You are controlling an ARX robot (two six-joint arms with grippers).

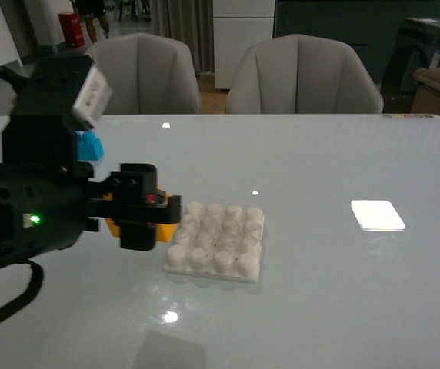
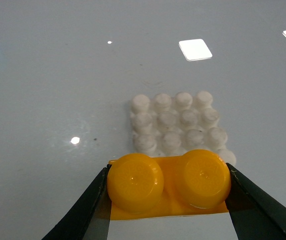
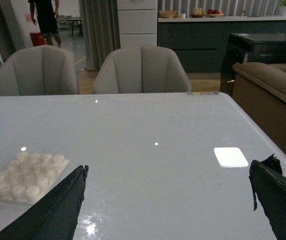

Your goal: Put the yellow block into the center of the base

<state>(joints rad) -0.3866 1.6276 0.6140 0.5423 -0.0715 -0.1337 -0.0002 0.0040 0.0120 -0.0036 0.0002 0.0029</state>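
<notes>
Transport step: the left hand (image 2: 168, 176), clenched on the yellow block (image 2: 169, 190), held it just beside the left edge of the base (image 2: 179, 125) on the worktop (image 1: 328, 161); the next move likely required centring it over the middle studs and pressing down.

- The yellow block (image 2: 168, 186), orange-yellow with two round studs facing up, sits level, clamped between the left fingers (image 2: 80, 220), just beside the base's edge.
- The base (image 1: 217, 240), a white square with a 4x4 stud grid, lies flat on the desk (image 1: 343, 292).

One yellow block (image 2: 168, 187), one base (image 1: 216, 242), perhaps one brick (image 1: 89, 146).
</notes>
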